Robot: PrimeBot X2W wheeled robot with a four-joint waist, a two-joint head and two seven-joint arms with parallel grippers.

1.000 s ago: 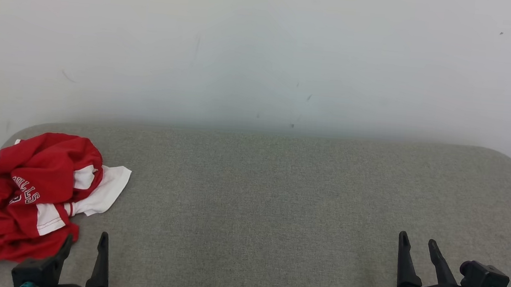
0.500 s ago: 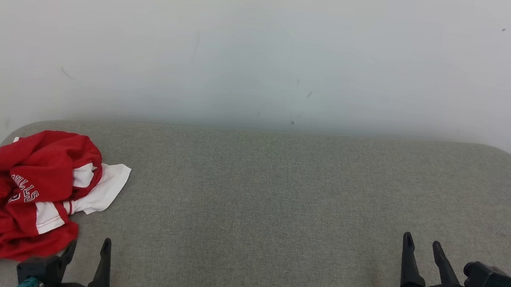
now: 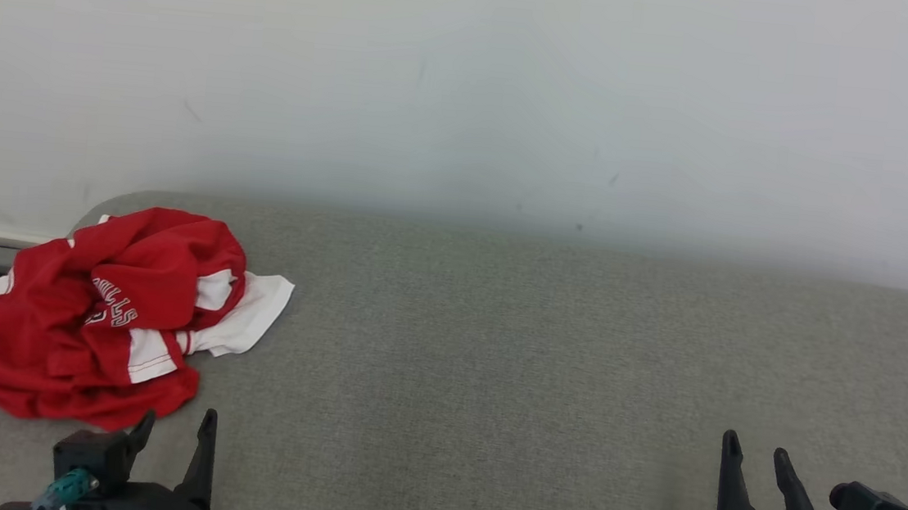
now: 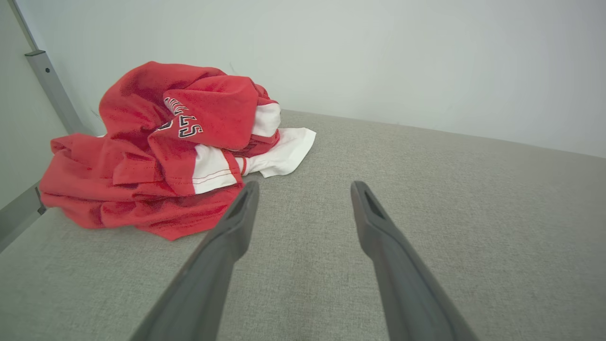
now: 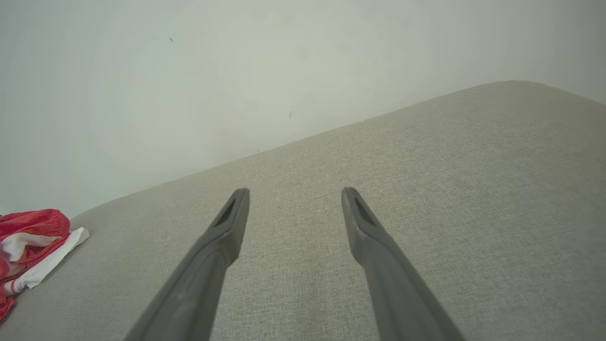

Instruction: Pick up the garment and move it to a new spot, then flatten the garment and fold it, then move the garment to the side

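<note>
Head cam turned a bit left since 1 s ago, so the scene slid right; garment (image 3: 99,314) itself did not move. It is a crumpled red-white heap at left end of the grey surface (image 3: 494,357), just ahead-left of left tool (image 3: 178,418), which is spread wide w/ nothing in it. Far over, right tool (image 3: 755,446), also spread and empty, is well apart; left tool is nearer.

grey fabric surface (image 3: 493,373) — pale wall (image 3: 469,84), grey rail (image 4: 52,90)
</note>
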